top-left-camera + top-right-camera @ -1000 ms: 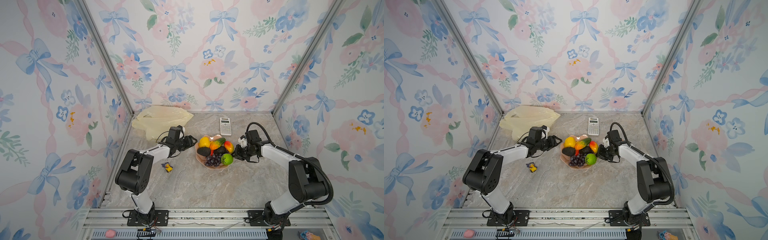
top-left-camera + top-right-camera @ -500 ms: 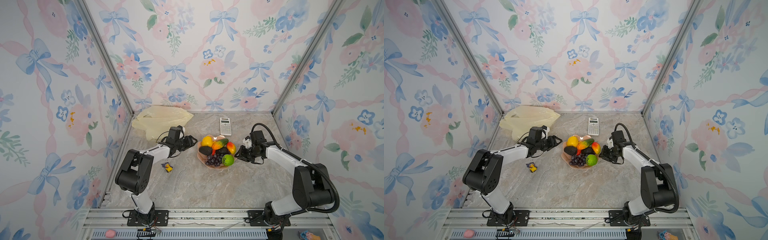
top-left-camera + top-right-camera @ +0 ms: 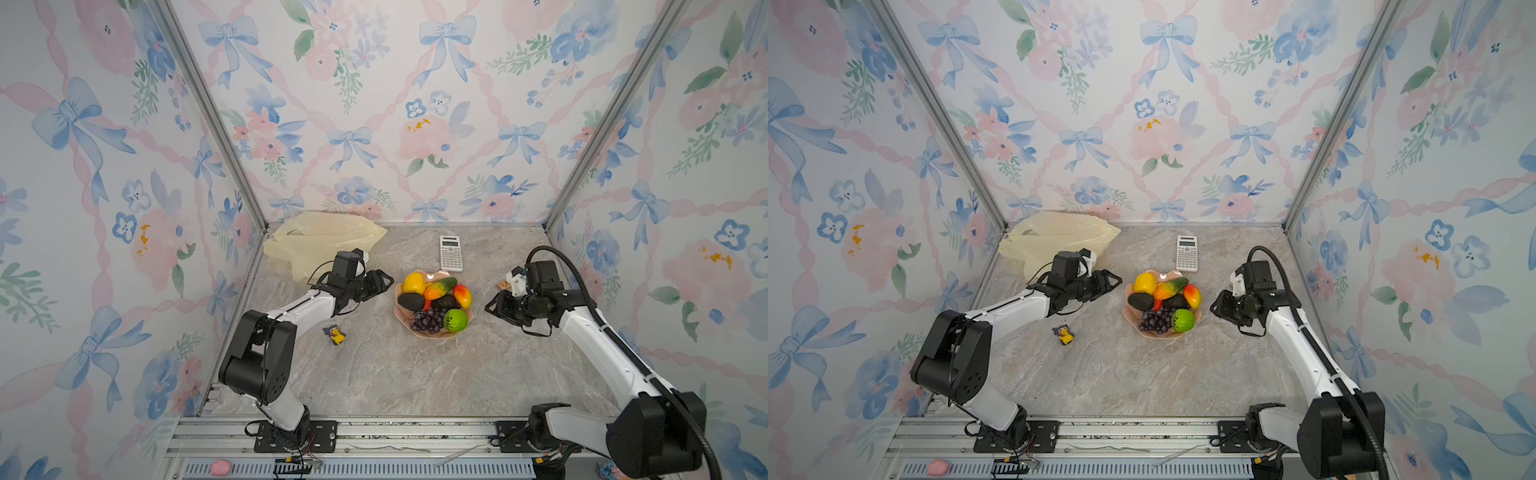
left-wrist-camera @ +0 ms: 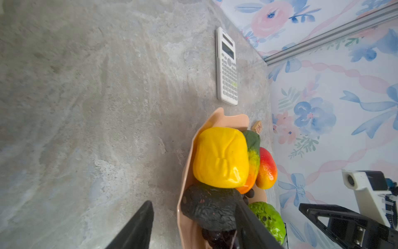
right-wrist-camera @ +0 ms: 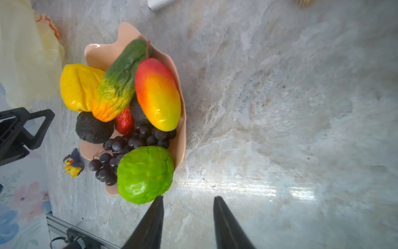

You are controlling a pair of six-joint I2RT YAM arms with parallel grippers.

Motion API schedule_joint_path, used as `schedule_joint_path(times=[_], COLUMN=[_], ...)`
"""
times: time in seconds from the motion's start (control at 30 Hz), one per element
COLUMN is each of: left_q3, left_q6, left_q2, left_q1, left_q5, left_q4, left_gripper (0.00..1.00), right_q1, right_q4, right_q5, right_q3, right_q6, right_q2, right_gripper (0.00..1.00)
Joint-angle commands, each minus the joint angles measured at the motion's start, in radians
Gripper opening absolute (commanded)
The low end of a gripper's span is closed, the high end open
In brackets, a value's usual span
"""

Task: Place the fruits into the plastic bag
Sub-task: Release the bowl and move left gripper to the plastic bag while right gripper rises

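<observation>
On the pink plate (image 3: 437, 274) the fruits (image 3: 438, 289) lie piled. The left gripper (image 3: 387, 285) is at nine o'clock and the right gripper (image 3: 491, 306) at three, both spread and empty. The plastic bag (image 3: 324, 239) is at eleven.

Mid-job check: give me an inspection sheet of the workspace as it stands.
Surface: marbled tabletop, nothing spilled.
Job's things: fruits piled on the pink plate; plastic bag lies flat in the far left corner.
Clutter: calculator behind the plate; duck toy by the left arm; small tan block near the right wrist.
Grippers: left gripper open, empty, beside the plate; right gripper open, empty, on the plate's other side.
Cables: black hose arches over the right arm; thin wire loops at the left wrist; neither snagged.
Surroundings: floral walls; pink lump on the front rail.
</observation>
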Motion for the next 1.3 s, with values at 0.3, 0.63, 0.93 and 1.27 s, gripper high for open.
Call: schedule_joint_path(times=[0.3, 0.63, 0.93, 1.27], left_q3=[-0.018, -0.192, -0.165, 0.042], left_q6=[0.005, -0.267, -0.400, -0.434], left_q2=[-0.405, -0.395, -0.110, 0.220], left_q1=[0.288, 0.645, 0.719, 0.740], left_q5=[-0.076, 0.029, 0.061, 0.049], left_q4=[-0.236, 0.000, 0.260, 0.346], left_gripper=[0.83, 0.98, 0.98, 0.98], right_q1=[0.263, 0.435, 0.506, 0.508], right_q4=[-0.007, 0.153, 0.237, 0.330], right_q5=[0.019, -0.014, -0.062, -0.150], right_q3=[0.208, 0.334, 0.425, 0.567], right_q6=[0.049, 0.084, 0.013, 0.006], right_q2=[-0.069, 0.116, 0.277, 0.535], right_gripper=[0.75, 0.82, 0.94, 0.97])
